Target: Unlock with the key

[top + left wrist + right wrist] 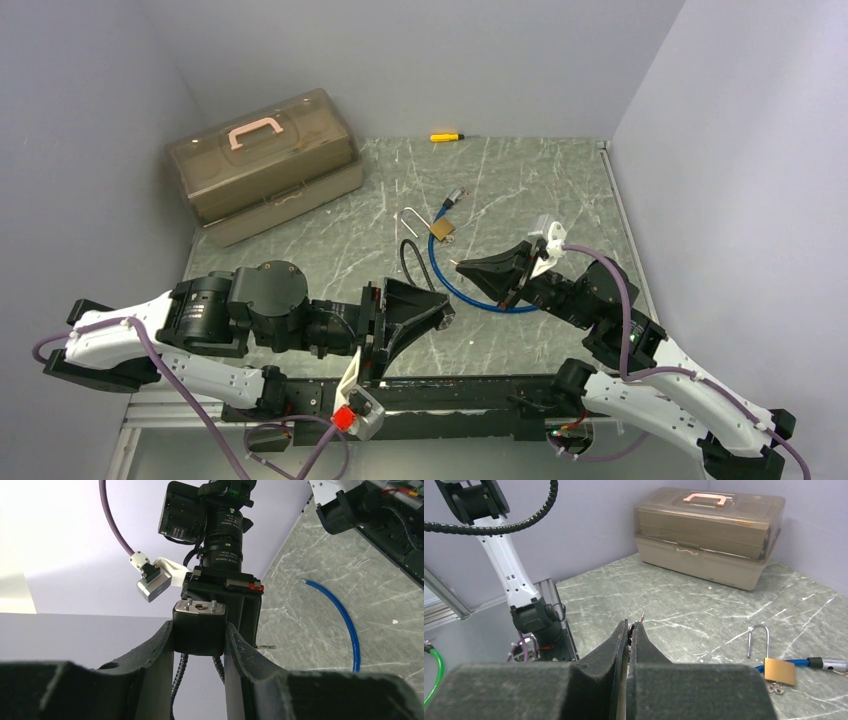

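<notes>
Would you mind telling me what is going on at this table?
The left gripper holds a black lock, its keyhole end facing outward. The right gripper is shut on what looks like a small key, tip poking out, not yet in the keyhole. A brass padlock lies on the table nearby.

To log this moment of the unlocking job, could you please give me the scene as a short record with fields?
Left hand: closed on a black lock, keyhole end facing out
Right hand: shut on what looks like a small key, tip poking out
Key and black lock: apart, key not yet inserted
Table: brass padlock lying beside a blue cable
Back left: toolbox, lid shut
Back edge: yellow screwdriver
</notes>
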